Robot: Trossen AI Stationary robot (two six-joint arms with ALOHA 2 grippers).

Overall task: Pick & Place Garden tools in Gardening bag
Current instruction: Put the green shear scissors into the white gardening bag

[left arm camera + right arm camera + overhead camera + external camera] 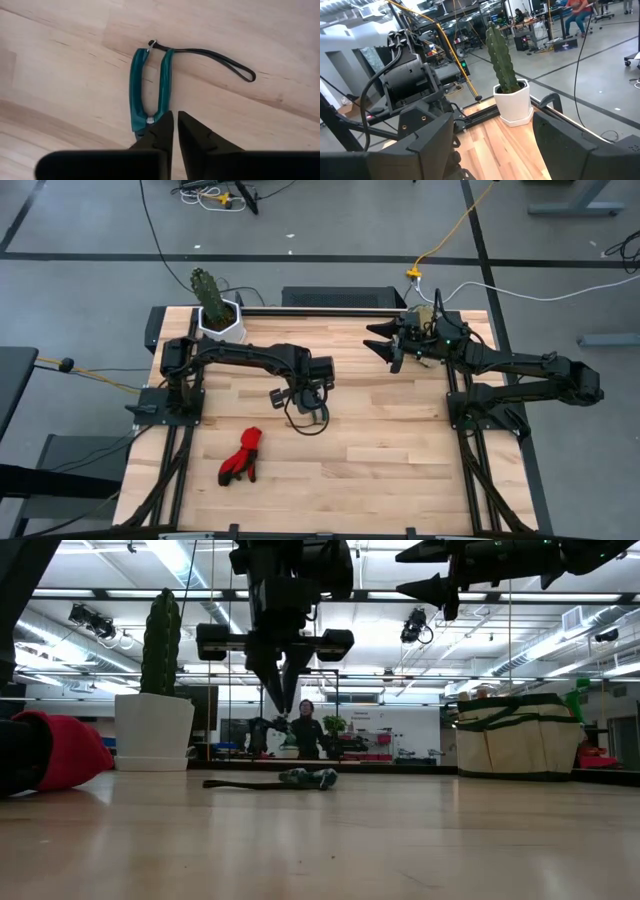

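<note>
Shears (150, 85) lie mid-desk, cord (215, 60) trailing; left tool (175, 125) hangs above them, nearly closed, holding nothing. Gloves (241, 456) lie near-left. Right tool (385, 345) waits wide open, empty, by the bag (517, 735) far right. Both items left to bag.

My desk (400, 450) is pale wood planks, standing on a grey concrete floor (90, 220) crossed by dark tape lines and loose cables, one of them yellow (455, 225). Beyond it I see an open workshop: long ceiling strip lights (180, 560), exposed ducts, crowded workbenches, and a person (304, 730) standing far off.
</note>
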